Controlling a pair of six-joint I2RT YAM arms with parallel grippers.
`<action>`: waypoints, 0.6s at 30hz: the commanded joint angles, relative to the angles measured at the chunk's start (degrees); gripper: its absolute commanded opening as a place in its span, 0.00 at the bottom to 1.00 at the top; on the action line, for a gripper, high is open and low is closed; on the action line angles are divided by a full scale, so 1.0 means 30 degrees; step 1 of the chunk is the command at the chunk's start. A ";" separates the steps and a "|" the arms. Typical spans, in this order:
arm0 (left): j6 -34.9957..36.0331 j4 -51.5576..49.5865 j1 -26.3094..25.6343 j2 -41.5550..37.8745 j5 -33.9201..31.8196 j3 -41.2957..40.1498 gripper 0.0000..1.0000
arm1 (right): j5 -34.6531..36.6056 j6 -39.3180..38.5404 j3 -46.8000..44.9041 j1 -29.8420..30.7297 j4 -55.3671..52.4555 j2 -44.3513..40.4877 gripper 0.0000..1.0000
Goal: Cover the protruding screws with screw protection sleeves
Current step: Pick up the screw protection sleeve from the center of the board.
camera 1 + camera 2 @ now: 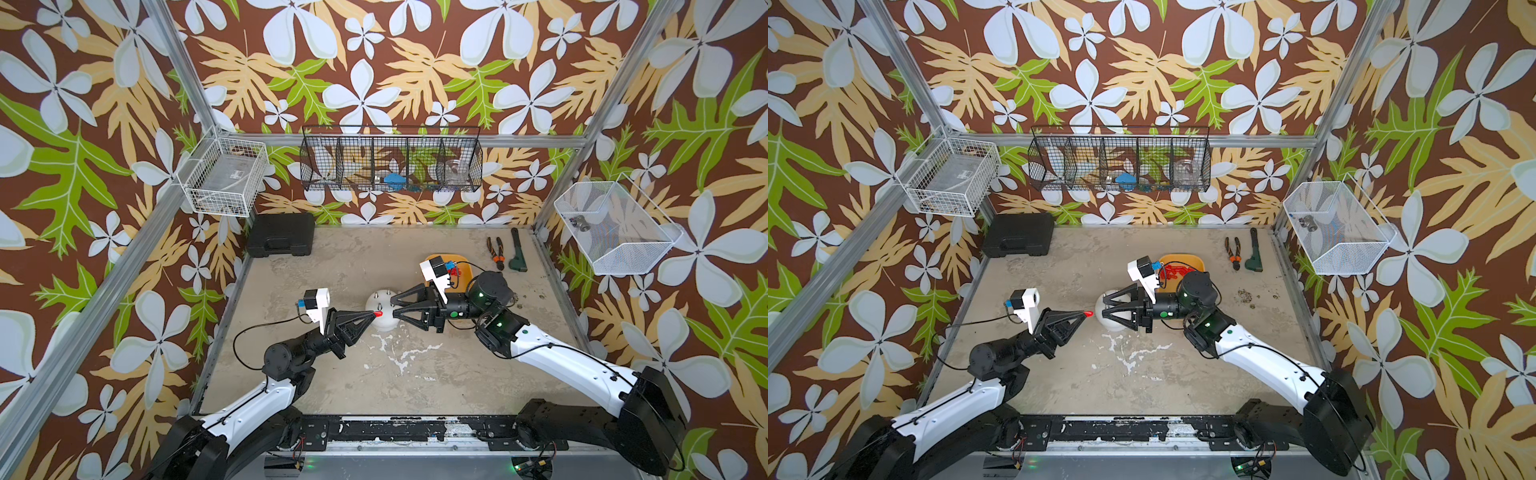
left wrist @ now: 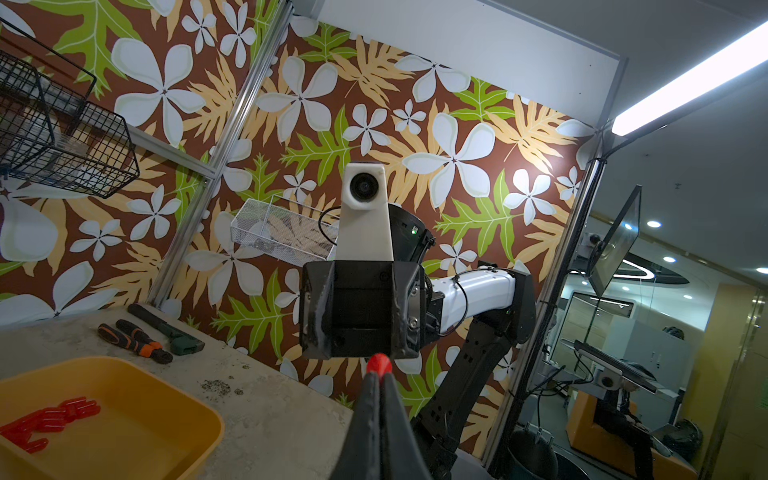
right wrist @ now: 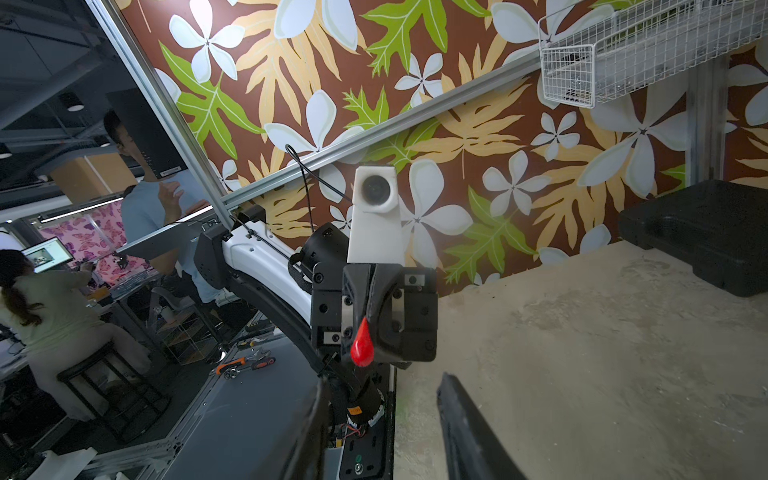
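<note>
Item: one screw protection sleeve (image 1: 378,313), small, glossy bright red, round-ended. Held by: left gripper (image 1: 373,314), clamped tight on it. Opposite: right gripper (image 1: 394,308), jaws parted, empty.

Three baskets (image 1: 222,178), two tools (image 1: 496,251), one tray (image 2: 137,432) (sleeves (image 2: 50,417) uncountable).

No text, label or number is legible.

My worktable (image 1: 415,374), a stained grey slab: a black case (image 1: 281,235) sits in its far left corner. Orange-handled pliers (image 1: 495,253) and a green wrench (image 1: 517,251) lie side by side far right, an orange tray (image 1: 1183,259) near them and a white dome (image 1: 384,324) mid-table.
</note>
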 commanded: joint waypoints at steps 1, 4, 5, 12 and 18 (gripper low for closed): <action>-0.0019 0.0664 0.0044 -0.0012 0.0309 -0.0069 0.00 | 0.0202 -0.0345 0.0422 0.0051 -0.0537 0.0231 0.45; 0.0017 0.0746 0.0044 0.0000 0.0309 -0.0161 0.00 | 0.0045 -0.0504 0.0771 0.0350 -0.0832 0.0374 0.44; 0.0014 0.0729 0.0044 -0.0011 0.0283 -0.0169 0.00 | 0.0033 -0.0723 0.0896 0.0452 -0.1148 0.0452 0.44; 0.0052 0.0754 0.0023 0.0005 0.0341 -0.0188 0.00 | 0.0066 -0.1265 0.1195 0.0970 -0.1723 0.0732 0.43; 0.0142 0.0723 0.0016 0.0101 0.0397 -0.0238 0.00 | 0.0164 -0.1685 0.1419 0.1061 -0.2248 0.0820 0.38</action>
